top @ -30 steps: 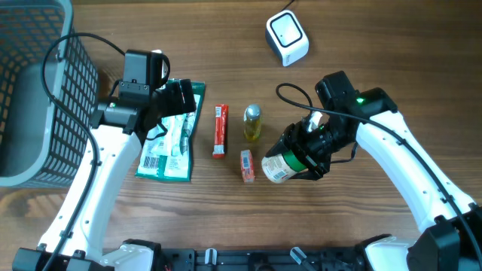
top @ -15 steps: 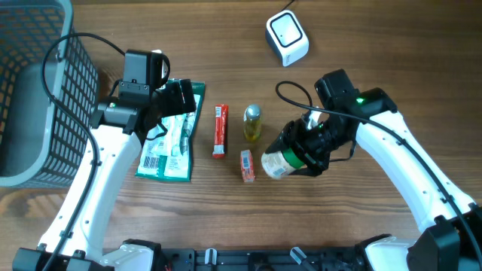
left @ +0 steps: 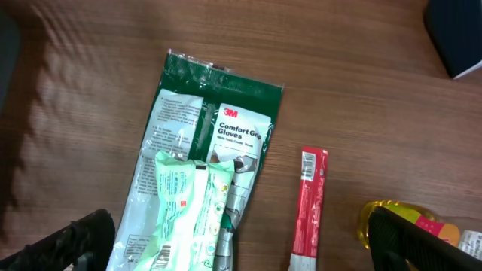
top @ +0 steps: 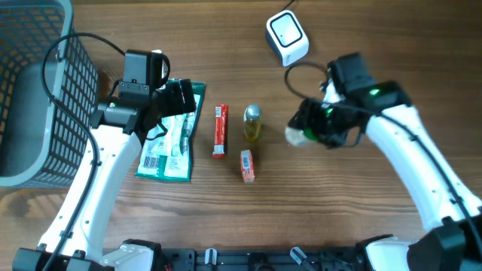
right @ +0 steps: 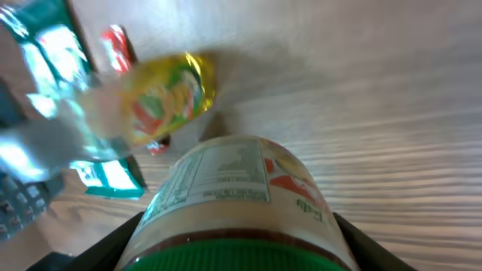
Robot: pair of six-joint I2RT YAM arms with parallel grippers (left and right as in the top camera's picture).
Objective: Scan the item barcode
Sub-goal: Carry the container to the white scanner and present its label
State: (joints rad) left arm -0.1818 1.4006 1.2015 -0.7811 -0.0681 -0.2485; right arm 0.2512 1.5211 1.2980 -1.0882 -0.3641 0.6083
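Right gripper [top: 320,126]: closed around a round jar with a green lid and white printed label [top: 300,134], apparently held clear of the brown wooden worktop [top: 361,218]. The jar's long axis is roughly level, lid end toward the wrist and base pointing to the robot's left. White rounded-cube barcode scanner [top: 287,38]: beyond the jar toward the far edge, well apart, nearer the right arm. Left gripper [top: 177,98]: wide open, empty, over a green glove packet [left: 218,135].
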